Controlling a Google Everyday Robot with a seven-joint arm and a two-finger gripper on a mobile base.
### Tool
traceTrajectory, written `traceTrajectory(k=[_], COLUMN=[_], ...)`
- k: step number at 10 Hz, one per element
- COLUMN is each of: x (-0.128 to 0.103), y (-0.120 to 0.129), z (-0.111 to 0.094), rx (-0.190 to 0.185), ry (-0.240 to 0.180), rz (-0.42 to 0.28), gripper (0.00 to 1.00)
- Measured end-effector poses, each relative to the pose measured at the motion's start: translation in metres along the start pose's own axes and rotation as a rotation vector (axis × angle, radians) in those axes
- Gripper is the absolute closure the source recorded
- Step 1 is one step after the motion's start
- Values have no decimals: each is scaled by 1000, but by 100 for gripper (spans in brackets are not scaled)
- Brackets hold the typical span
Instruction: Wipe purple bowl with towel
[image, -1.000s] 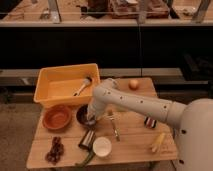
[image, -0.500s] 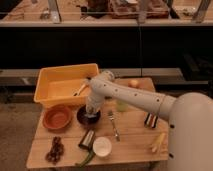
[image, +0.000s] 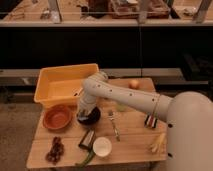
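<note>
The bowl (image: 90, 116) sat left of the bench's middle, just right of the orange dish (image: 57, 117) and in front of the yellow bin (image: 62, 82). The gripper (image: 85, 113) hung down into or right over it; its grip could not be told, and no towel showed. The bowl looked rigid, light and probably slick, likely to slide when rubbed, so pressing down from above inside the rim seemed wise.

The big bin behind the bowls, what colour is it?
Yellow bin, camera view; gripper sits just in front.
</note>
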Motion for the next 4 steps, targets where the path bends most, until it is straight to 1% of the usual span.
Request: traceTrajectory(k=[2, 3, 4], x=[-19, -25, -26], y=[2, 7, 16], z=[3, 4, 4], rx=[23, 38, 52], ry=[-30, -45, -54], rz=[-22, -31, -34], gripper=[100, 100, 100])
